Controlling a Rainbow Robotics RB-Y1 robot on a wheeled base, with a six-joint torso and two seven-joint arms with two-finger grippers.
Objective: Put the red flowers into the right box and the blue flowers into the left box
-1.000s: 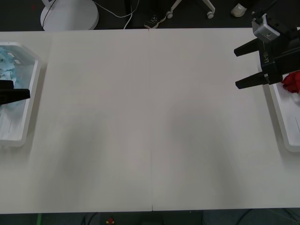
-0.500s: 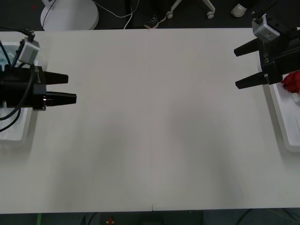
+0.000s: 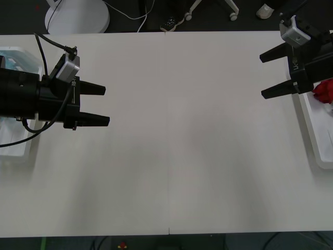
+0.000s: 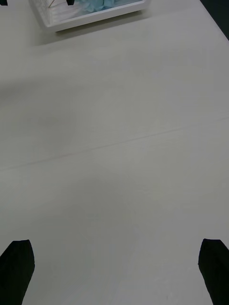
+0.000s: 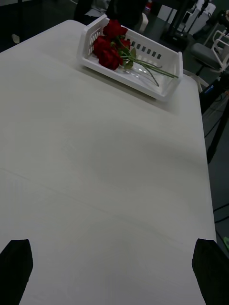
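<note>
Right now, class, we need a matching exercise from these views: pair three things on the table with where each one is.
Column one:
1 red flowers
2 blue flowers
3 left gripper

Column two:
A open above the bare table
B lying in the right box
C lying in the left box

Pairs: 1-B, 2-C, 3-A.

No legible text, label, brand name, number or sign is found in any view. Faint pale markings are carried on the black body of the right gripper (image 3: 269, 74) in the front view, but they cannot be read.
</note>
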